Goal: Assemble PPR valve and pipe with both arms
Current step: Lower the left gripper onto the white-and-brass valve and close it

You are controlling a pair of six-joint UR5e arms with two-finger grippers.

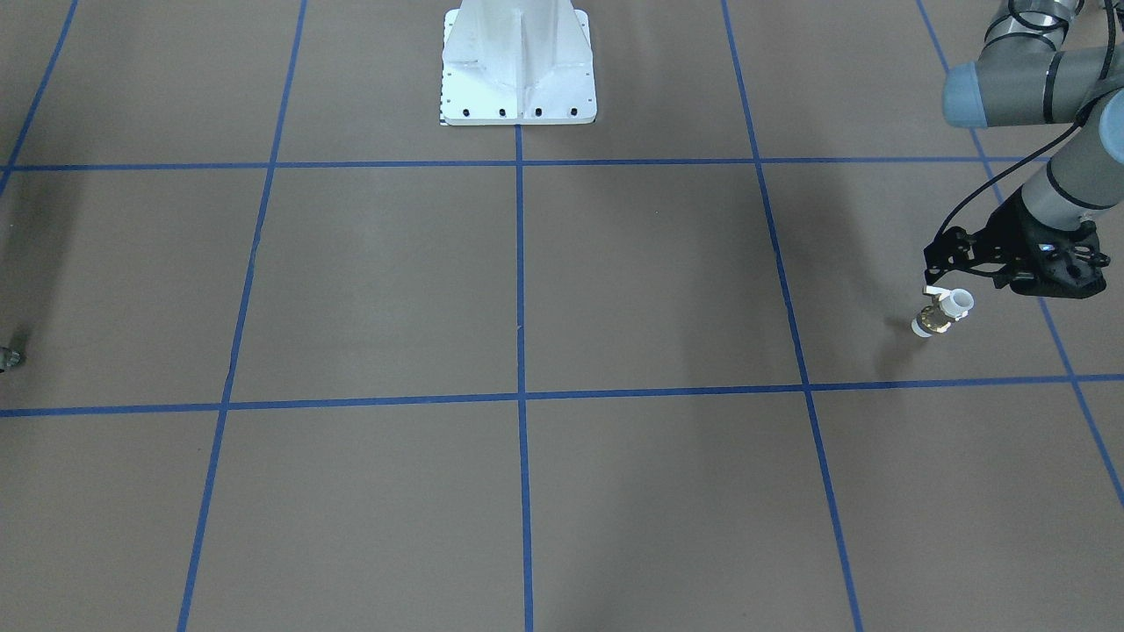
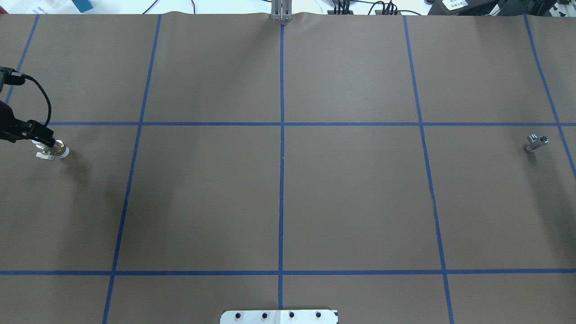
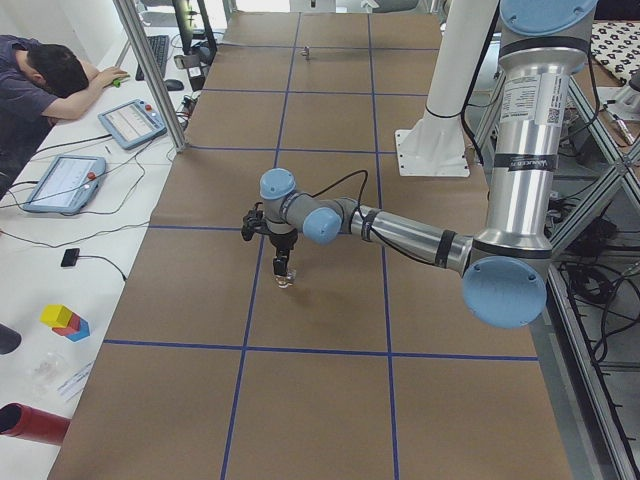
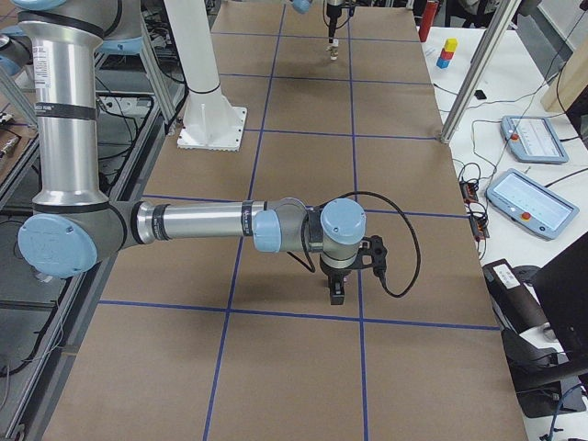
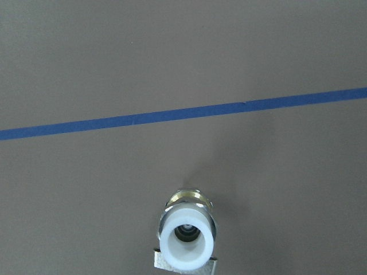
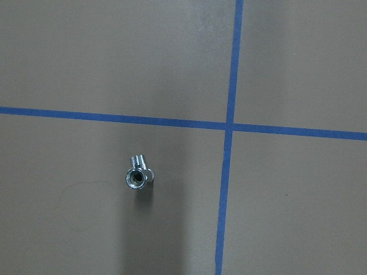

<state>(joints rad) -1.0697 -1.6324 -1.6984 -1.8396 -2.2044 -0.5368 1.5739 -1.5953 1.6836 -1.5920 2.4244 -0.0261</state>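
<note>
The PPR valve (image 1: 942, 314) stands on end near the table's left end, brass middle, white ends, pale lever on its side. It also shows in the overhead view (image 2: 53, 150) and the exterior left view (image 3: 285, 280). My left gripper (image 3: 283, 266) hangs straight down right over it. The left wrist view looks down into the valve's white top end (image 5: 186, 240) and shows no fingers, but that gripper is open. The silver pipe (image 2: 536, 142) lies alone at the table's right end, also below the right wrist camera (image 6: 137, 177). My right gripper (image 4: 338, 296) points down there; its state is unclear.
The white bolted pedestal (image 1: 518, 66) stands at the robot's side of the table. Blue tape lines (image 2: 281, 123) grid the brown table cover. An operator (image 3: 50, 80), tablets (image 3: 130, 120) and a metal post (image 3: 150, 70) sit beside the far long edge.
</note>
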